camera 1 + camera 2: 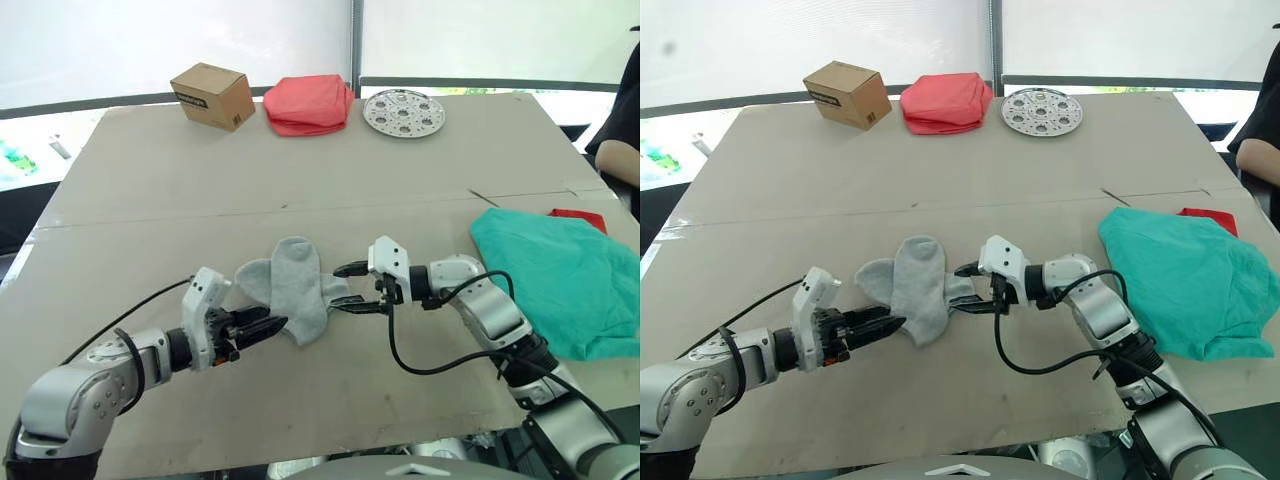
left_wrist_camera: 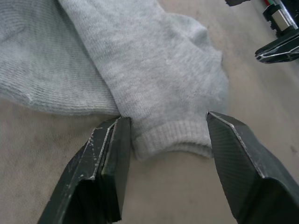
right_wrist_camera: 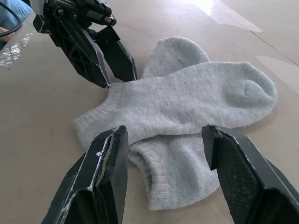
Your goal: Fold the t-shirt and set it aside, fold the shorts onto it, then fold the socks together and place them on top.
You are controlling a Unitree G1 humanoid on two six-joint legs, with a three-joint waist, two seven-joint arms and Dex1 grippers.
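Note:
Two light grey socks (image 1: 296, 283) lie crossed on the table's middle, one on top of the other. My left gripper (image 1: 272, 324) is open, its fingers on either side of the upper sock's ribbed cuff (image 2: 170, 140) and low over the table. Facing it from the right, my right gripper (image 1: 348, 287) is open over the lower sock's cuff (image 3: 173, 179), holding nothing. The teal shorts (image 1: 560, 280) lie spread at the right. A corner of the red t-shirt (image 1: 578, 217) shows from under their far edge.
Along the far edge stand a cardboard box (image 1: 212, 95), a folded salmon-pink cloth (image 1: 308, 103) and a round perforated metal plate (image 1: 404, 112). A person's arm (image 1: 622, 135) is at the right edge. The cardboard-covered table (image 1: 150, 190) has bare room on the left.

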